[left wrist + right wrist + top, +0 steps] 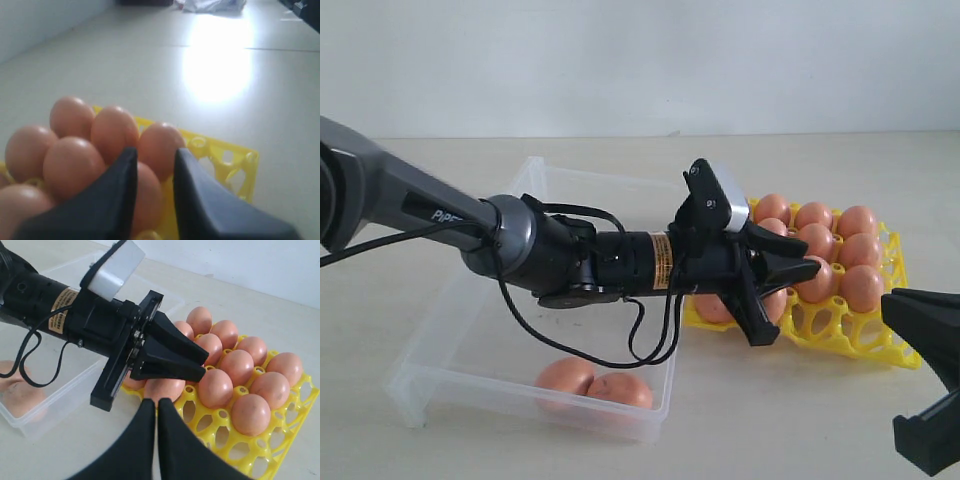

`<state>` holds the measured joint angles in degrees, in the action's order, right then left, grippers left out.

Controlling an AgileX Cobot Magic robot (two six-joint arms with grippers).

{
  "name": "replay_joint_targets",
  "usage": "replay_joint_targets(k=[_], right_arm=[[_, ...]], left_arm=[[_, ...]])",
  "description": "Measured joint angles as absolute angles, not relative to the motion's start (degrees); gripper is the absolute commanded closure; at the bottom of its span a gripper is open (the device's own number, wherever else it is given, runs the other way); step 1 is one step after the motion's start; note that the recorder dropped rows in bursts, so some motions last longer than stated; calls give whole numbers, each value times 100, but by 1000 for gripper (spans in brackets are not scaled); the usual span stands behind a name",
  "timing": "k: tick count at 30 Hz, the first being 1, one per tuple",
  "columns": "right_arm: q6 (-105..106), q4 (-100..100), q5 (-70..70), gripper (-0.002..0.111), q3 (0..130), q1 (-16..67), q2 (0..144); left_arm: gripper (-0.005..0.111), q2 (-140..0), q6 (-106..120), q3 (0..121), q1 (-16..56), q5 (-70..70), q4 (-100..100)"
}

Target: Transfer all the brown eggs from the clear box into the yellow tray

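Over the yellow tray, the left gripper is held just above the seated eggs. Its jaws are drawn nearly together, with only a narrow gap and nothing clamped between them. The right gripper is parked near the tray's corner with its jaws pressed together, empty. Most cups are filled; a few along one side are seen to be empty. Two eggs lie touching each other in the clear box, close against one wall, so the task is judged unfinished.

Several failures can be foreseen. If the left gripper were lowered or swept sideways from this height, a seated egg could be struck by the fingertips and cracked or tipped out of its cup. The tray looks light, and could be shoved across the table if its rim were caught by the gripper's crossbar. A black cable hangs in a loop under the left arm, over the box wall, where it could be snagged. Because the two eggs touch, one could be rolled off when the other is pinched, and a finger could be blocked by the nearby wall. A hard squeeze would risk a broken shell.
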<state>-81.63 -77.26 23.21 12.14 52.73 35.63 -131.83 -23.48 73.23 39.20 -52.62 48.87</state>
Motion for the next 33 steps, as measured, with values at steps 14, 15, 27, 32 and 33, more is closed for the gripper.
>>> replay_joint_targets(k=[14, 15, 27, 32, 33], right_arm=[[-8163, -7449, 2382, 108, 1214, 5273, 3577], [-8163, -7437, 2351, 108, 1214, 5273, 3612], [-8408, -7603, 2677, 108, 2640, 5257, 6499], [-8315, -7430, 1841, 108, 3245, 4540, 7285], [-8300, -7366, 1505, 108, 3291, 4287, 7392]], left_arm=[[103, -11430, -3648, 7052, 3897, -2253, 5486], [103, -11273, -3767, 6962, 3897, -1934, 5615], [103, -10138, -4293, 5370, 3897, 785, 5792], [103, -10126, -4302, 5025, 3897, 1070, 5710], [103, -10114, -4302, 4973, 3897, 1121, 5694]])
